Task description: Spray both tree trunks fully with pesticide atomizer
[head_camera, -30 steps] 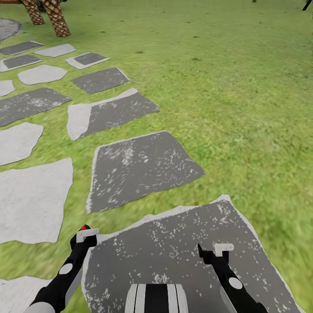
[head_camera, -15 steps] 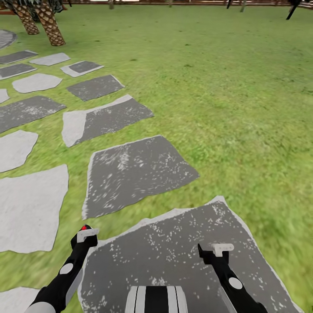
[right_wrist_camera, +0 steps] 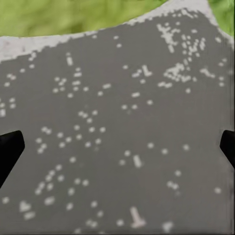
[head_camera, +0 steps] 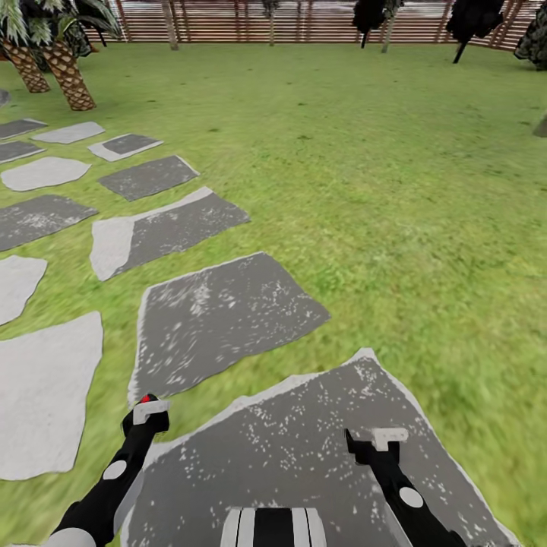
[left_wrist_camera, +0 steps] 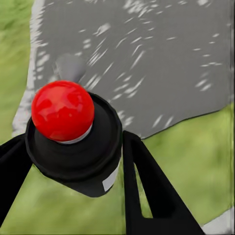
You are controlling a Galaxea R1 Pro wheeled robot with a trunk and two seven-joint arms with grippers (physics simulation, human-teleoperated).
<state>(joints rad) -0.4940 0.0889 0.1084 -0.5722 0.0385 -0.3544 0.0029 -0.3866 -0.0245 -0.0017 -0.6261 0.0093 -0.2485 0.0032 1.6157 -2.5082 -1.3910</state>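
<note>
My left gripper (head_camera: pixel 148 412) is shut on the pesticide atomizer (left_wrist_camera: pixel 63 110), a black body with a round red top (head_camera: pixel 144 398); its black fingers (left_wrist_camera: pixel 147 186) flank the body. It hangs low over a dark stepping stone (head_camera: pixel 289 448) and the garden grass (head_camera: pixel 365 190). My right gripper (head_camera: pixel 384 441) is open with nothing in it, its fingertips (right_wrist_camera: pixel 10 147) wide apart above the nearest speckled stone. Several trees (head_camera: pixel 171 19) stand far off by the fence. At this distance I cannot tell which are the task's trees, and no pesticide shows.
Grey and dark stepping stones (head_camera: pixel 220 315) run off to the left. Two palms with scaly brown trunks (head_camera: pixel 68 76) stand at the far left. A brown slatted fence (head_camera: pixel 319 21) closes the far end, with black-leaved trees (head_camera: pixel 471 19) in front. Open lawn lies ahead and right.
The whole view has tilted up and shifted: stones slid down and left, and the fence and far trees came into view. Both arms hold the same pose, the atomizer still gripped.
</note>
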